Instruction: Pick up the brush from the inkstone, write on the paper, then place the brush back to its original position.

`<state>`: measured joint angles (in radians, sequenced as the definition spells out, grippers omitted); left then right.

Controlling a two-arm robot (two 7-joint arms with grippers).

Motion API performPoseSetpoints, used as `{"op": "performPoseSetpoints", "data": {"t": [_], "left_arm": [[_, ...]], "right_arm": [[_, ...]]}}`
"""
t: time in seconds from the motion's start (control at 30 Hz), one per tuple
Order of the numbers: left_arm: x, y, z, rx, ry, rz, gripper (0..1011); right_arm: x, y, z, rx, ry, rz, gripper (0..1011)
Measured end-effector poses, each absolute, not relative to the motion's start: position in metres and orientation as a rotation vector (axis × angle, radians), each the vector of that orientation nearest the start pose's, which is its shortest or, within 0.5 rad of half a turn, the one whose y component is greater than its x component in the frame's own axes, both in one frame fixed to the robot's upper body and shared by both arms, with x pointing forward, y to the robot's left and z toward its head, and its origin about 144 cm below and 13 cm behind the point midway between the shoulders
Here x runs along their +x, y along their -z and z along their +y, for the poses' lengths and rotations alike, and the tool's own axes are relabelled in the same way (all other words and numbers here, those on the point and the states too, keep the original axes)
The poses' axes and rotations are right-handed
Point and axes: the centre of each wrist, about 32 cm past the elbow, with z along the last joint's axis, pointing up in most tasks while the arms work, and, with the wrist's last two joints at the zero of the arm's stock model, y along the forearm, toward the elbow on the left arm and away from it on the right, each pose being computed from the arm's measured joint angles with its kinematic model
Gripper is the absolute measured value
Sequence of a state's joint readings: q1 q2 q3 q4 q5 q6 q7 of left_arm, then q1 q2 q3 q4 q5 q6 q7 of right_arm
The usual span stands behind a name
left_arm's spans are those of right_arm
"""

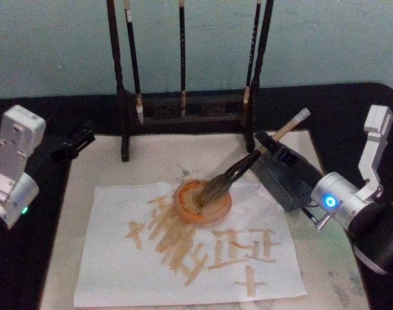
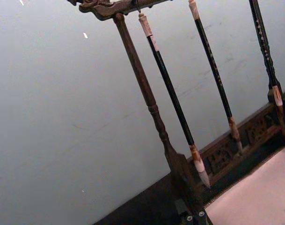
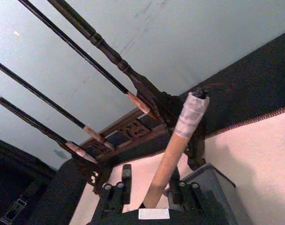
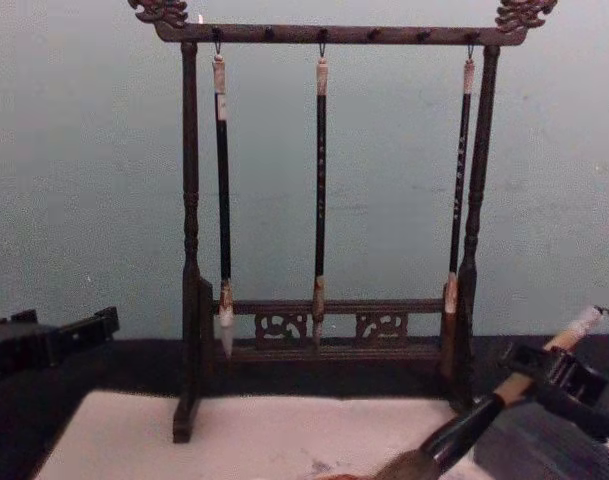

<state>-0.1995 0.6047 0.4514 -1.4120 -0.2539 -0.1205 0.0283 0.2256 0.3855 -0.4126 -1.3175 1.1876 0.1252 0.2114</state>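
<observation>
The jaws of the right gripper (image 1: 266, 146) are opening around the brush (image 1: 251, 163), its bristles in an orange dish (image 1: 202, 201) on the paper (image 1: 183, 258). Strokes cover the sheet; returning the brush to the inkstone (image 1: 283, 179) seemingly remains. The left gripper (image 1: 73, 143) idles, fully open.

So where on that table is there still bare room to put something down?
Bare mat lies between the rack and the paper, on the robot's left. Crowded: the dish with the brush in the right tool, the inkstone and the paper's orange strokes.
</observation>
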Motion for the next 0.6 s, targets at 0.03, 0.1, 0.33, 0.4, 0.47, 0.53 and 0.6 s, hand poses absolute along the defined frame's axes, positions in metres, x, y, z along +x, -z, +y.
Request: {"op": "performPoseSetpoints", "data": {"t": [0.03,0.1,0.33,0.4,0.47,0.53,0.6], "left_arm": [[0.4886,-1.1398,0.3097,0.304,-1.248,-0.285,1002],[0.4886,-1.1398,0.3097,0.305,-1.248,-0.285,1002],[0.4886,-1.1398,0.3097,0.304,-1.248,-0.285,1002],[0.4886,-1.1398,0.3097,0.304,-1.248,-0.285,1000],[0.4886,-1.1398,0.3097,0.304,-1.248,-0.285,1002],[0.4886,-1.1398,0.3097,0.304,-1.248,-0.285,1002],[0.4886,-1.1398,0.3097,0.304,-1.248,-0.285,1002]], "right_arm": [[0.5017,-1.1167,-0.2515,0.319,1.043,0.772,522],[0.5017,-1.1167,-0.2515,0.319,1.043,0.772,599],[0.5017,-1.1169,-0.2514,0.32,1.042,0.771,785],[0.5012,-1.117,-0.2513,0.32,1.043,0.771,875],[0.4986,-1.1166,-0.2517,0.324,1.054,0.775,908],[0.496,-1.1172,-0.2527,0.33,1.068,0.781,955],[0.4939,-1.1175,-0.2532,0.333,1.081,0.787,997]]}}
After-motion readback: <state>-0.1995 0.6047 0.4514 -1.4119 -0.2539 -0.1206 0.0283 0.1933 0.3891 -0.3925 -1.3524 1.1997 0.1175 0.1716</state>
